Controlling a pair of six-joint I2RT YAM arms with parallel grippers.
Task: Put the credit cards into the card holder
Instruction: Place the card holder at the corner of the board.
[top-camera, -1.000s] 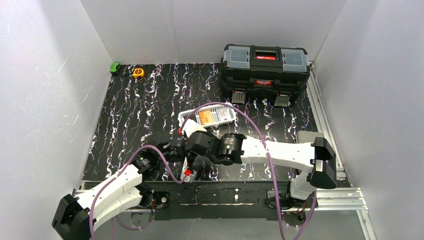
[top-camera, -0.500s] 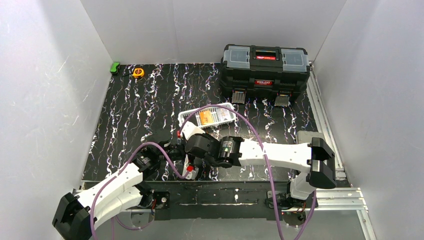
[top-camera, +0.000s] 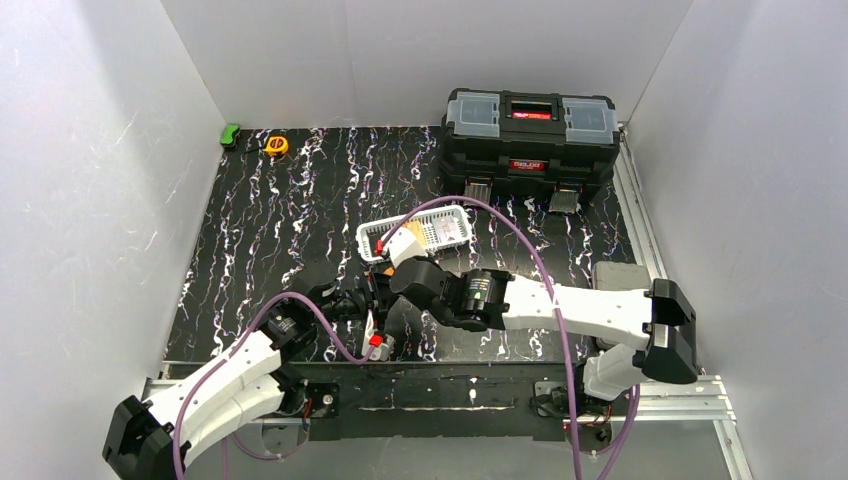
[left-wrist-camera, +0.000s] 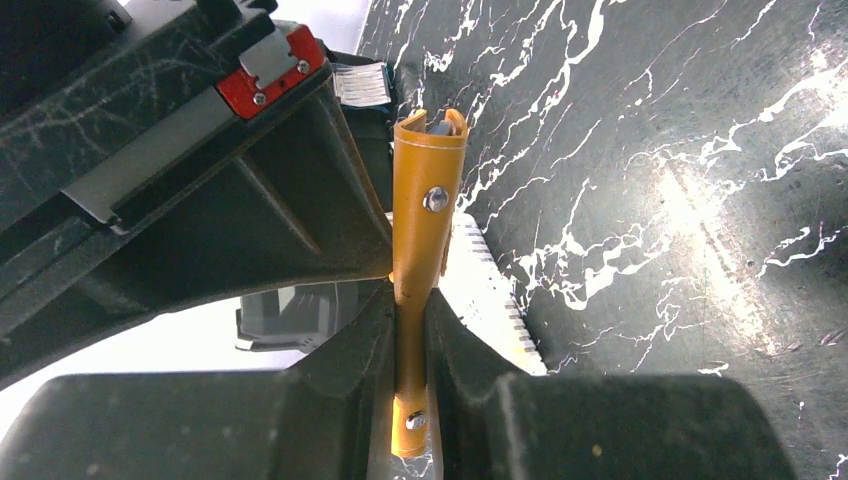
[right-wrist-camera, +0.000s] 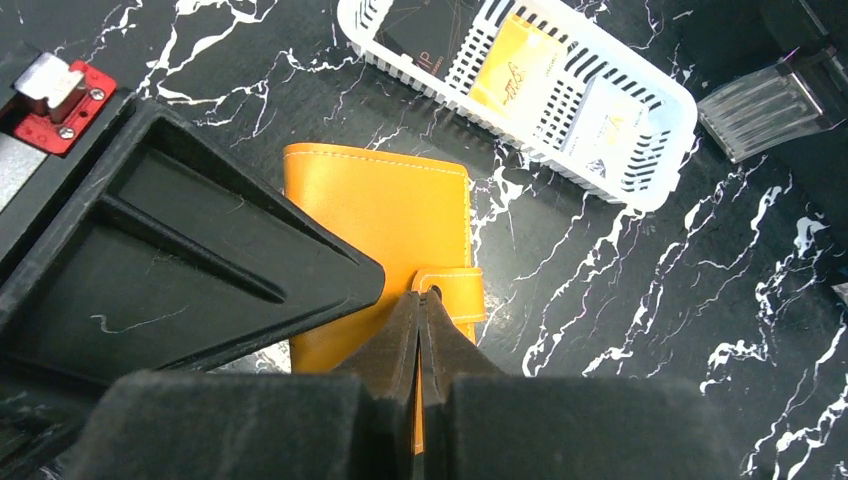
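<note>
The orange card holder (right-wrist-camera: 380, 210) is folded shut near the table's front. My left gripper (left-wrist-camera: 410, 300) is shut on one edge of it, so it shows edge-on in the left wrist view (left-wrist-camera: 428, 190). My right gripper (right-wrist-camera: 420, 295) is shut on its snap tab (right-wrist-camera: 455, 290). In the top view the two grippers, left (top-camera: 362, 303) and right (top-camera: 385, 290), meet and hide most of the holder. The credit cards lie in the white slotted basket (right-wrist-camera: 655, 165): an orange one (right-wrist-camera: 518, 68), a dark one (right-wrist-camera: 425, 35) and a whitish one (right-wrist-camera: 610, 120).
The basket (top-camera: 455, 232) sits just behind the grippers. A black toolbox (top-camera: 528, 140) stands at the back right; its clear latch (right-wrist-camera: 770, 105) is near the basket. An orange tape measure (top-camera: 276, 145) and a green object (top-camera: 230, 134) lie at the back left.
My right arm has shifted right and its gripper has drawn a little toward the basket, still at the card holder. The left gripper has barely moved.
</note>
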